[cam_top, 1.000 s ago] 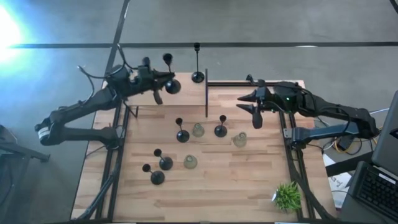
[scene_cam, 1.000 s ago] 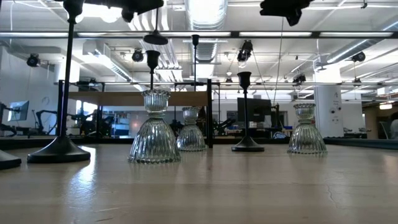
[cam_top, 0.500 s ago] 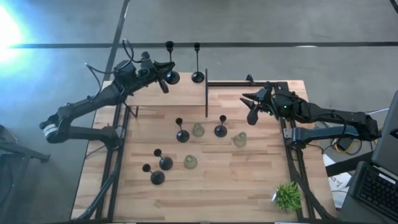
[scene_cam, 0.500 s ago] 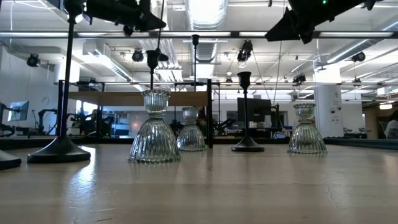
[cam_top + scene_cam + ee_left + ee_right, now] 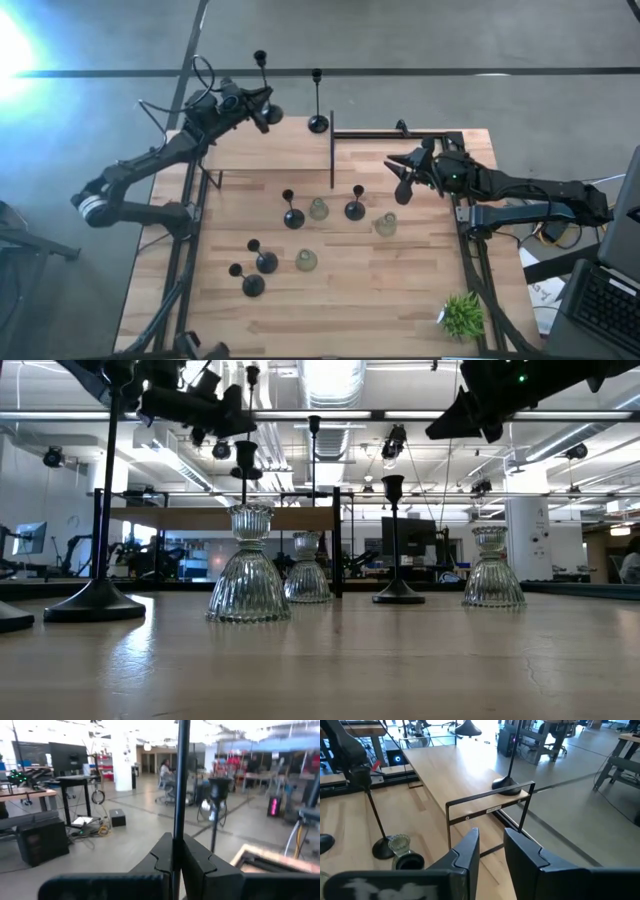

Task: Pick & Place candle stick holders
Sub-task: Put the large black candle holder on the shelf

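Note:
My left gripper (image 5: 262, 107) is shut on a tall black candle stick holder (image 5: 264, 85) over the table's far left corner. A second tall black holder (image 5: 318, 122) stands on its round base at the far edge. Several short black holders (image 5: 293, 218) (image 5: 355, 209) (image 5: 266, 262) and three pale glass ones (image 5: 319, 209) (image 5: 386, 225) (image 5: 306, 260) stand mid-table. My right gripper (image 5: 402, 178) hovers open above the table's right side, with nothing between its fingers. My left gripper pinches the holder's thin stem (image 5: 178, 820) between its two fingers, low on the stem, above the round base (image 5: 273, 116). The fingers come about level from the table's left and lie across the stem. The holder stands roughly upright, its base lifted clear of the table.
A thin black metal frame (image 5: 332, 150) stands upright at the far middle, between the two arms. A small green potted plant (image 5: 462, 315) sits at the near right corner. Bare wood lies along the near edge and on the far left.
My left gripper has carried the tall holder toward the table's far edge and somewhat down, turning as it went; the holder stays upright and clear of the table. My right gripper has sunk toward the table, and its fingers have drawn closer together but still stand apart.

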Robot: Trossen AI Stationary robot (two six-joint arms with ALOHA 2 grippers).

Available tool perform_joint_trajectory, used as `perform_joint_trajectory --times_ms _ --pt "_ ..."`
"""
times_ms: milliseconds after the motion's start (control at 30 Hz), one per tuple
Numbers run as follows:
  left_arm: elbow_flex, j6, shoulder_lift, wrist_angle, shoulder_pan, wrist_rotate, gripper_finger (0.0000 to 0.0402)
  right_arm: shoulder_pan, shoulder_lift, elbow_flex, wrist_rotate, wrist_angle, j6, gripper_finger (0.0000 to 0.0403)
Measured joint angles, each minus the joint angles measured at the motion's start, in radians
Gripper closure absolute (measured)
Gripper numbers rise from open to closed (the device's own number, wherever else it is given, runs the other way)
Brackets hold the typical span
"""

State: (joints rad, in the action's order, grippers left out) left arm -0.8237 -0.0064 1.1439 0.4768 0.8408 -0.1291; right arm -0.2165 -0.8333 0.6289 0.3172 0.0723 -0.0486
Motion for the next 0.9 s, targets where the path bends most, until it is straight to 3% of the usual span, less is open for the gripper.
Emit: perform_joint_trajectory --times_ms 433,900 --pt "0.160 -0.040 0.063 0.219 0.068 0.016 0.0383 0.000 -0.001 -0.001 0.000 -0.011 -0.001 0.0335" --pt "0.172 -0.025 0.159 0.293 0.069 0.023 0.0383 0.000 -0.002 -0.004 -0.001 -0.027 0.007 0.0324"
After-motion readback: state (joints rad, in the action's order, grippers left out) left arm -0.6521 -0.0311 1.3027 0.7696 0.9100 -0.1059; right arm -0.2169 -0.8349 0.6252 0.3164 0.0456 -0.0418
